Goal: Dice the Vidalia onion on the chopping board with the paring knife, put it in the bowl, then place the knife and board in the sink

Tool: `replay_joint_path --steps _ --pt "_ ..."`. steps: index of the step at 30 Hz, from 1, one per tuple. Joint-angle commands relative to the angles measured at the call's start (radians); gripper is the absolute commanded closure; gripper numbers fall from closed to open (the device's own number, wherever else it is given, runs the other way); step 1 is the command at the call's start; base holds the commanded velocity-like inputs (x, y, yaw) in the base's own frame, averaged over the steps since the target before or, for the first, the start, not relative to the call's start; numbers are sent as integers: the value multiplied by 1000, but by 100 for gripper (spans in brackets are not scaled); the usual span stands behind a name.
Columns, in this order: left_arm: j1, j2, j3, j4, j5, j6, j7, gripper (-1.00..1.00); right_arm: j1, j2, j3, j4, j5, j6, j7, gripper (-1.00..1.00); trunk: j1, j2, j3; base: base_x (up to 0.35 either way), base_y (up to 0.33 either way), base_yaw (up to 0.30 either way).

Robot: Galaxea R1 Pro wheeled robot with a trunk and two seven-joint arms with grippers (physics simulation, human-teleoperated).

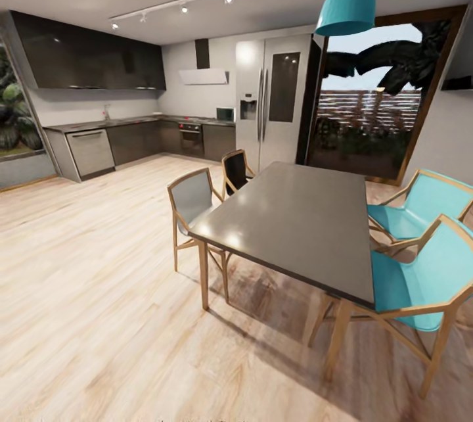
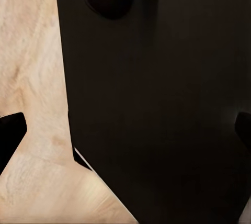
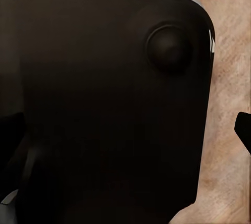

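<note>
The head view takes in a dark dining table (image 1: 299, 225) near right and the grey kitchen surface (image 1: 131, 122) far left, its long axis running left to right; a faint tap, perhaps marking the sink (image 1: 107, 118), stands there. Both wrist views show dark robot body over wooden floor (image 2: 31, 77); either claw's opening cannot be told.

floor (image 1: 85, 290): pale wood planks
dining table (image 1: 295, 221): dark, teal chairs (image 1: 420, 277) beside
lamp (image 1: 346, 4): teal pendant
window (image 1: 378, 106): tall, wood-framed
</note>
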State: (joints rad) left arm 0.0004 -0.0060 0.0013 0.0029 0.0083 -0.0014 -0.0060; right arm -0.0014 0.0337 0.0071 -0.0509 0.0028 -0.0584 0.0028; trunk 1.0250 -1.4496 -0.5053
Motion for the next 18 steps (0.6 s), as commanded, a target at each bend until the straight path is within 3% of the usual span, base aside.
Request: replay_joint_path --steps 1,18 --pt "0 0 1 0 1 0 0 -100 0 -1 0 0 0 -3 0 -100 0 0 -2 0 0 207" --pt "0 1 8 -3 2 1 -1 -100 0 -2 -2 -1 -1 -48 0 -100 0 0 -5 -67 0 269"
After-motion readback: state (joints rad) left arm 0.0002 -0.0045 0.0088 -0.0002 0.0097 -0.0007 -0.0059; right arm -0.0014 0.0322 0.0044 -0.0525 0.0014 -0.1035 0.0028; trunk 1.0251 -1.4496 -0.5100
